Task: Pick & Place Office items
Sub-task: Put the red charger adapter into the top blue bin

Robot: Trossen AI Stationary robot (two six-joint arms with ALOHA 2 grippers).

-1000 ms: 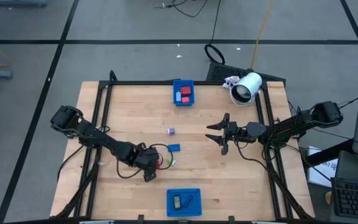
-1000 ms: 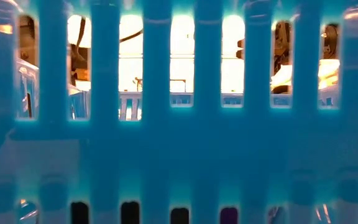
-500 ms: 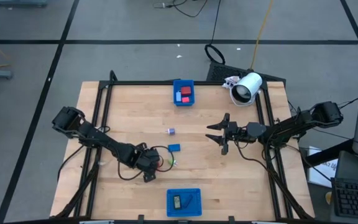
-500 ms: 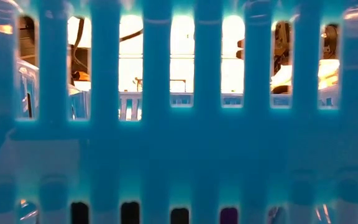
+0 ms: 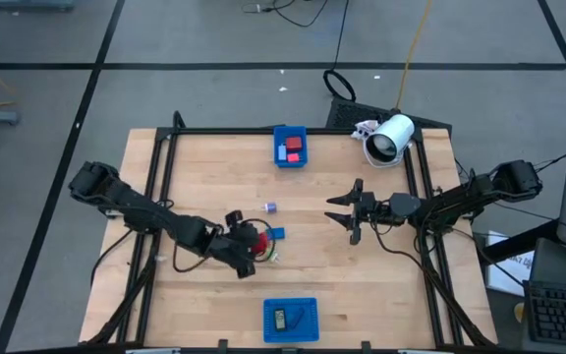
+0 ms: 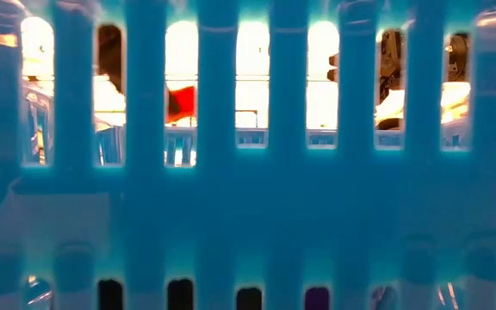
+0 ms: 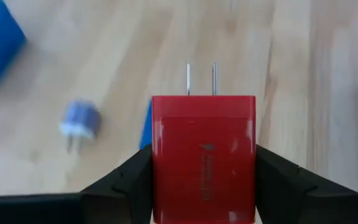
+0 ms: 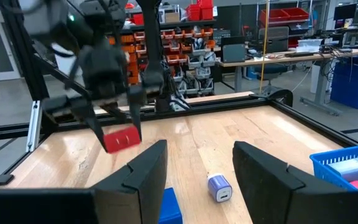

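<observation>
A red plug-in charger (image 7: 204,158) with two metal prongs is in my left gripper (image 5: 249,239), left of the table's middle and above the wood. It also shows in the right wrist view (image 8: 122,138) and through a slot in the low view (image 6: 182,103). A small purple charger (image 5: 270,207) and a blue block (image 5: 276,233) lie flat on the table just beyond it. A green bit (image 5: 273,256) lies near the gripper. My right gripper (image 5: 347,210) hovers open at the table's right, with nothing between its fingers. My left gripper pinches the red charger's two side faces (image 7: 160,162) between its two fingers. The prongs (image 7: 201,79) point forward, away from the wrist. The fingers (image 8: 95,127) slant down from above on the table's left. The charger is lifted clear of the table, at the fingers' free ends.
A blue tray (image 5: 290,146) at the far edge holds red and blue pieces. Another blue tray (image 5: 291,320) at the near edge holds dark pieces, and its slotted wall (image 6: 248,215) fills the low view. A white cylindrical device (image 5: 391,138) lies at the far right corner.
My left gripper has risen and gone a little toward the table's right and far edges, rolling its wrist, with the red charger between its fingers. The charger is now lifted clear of the table and newly shows through a slot in the low view.
</observation>
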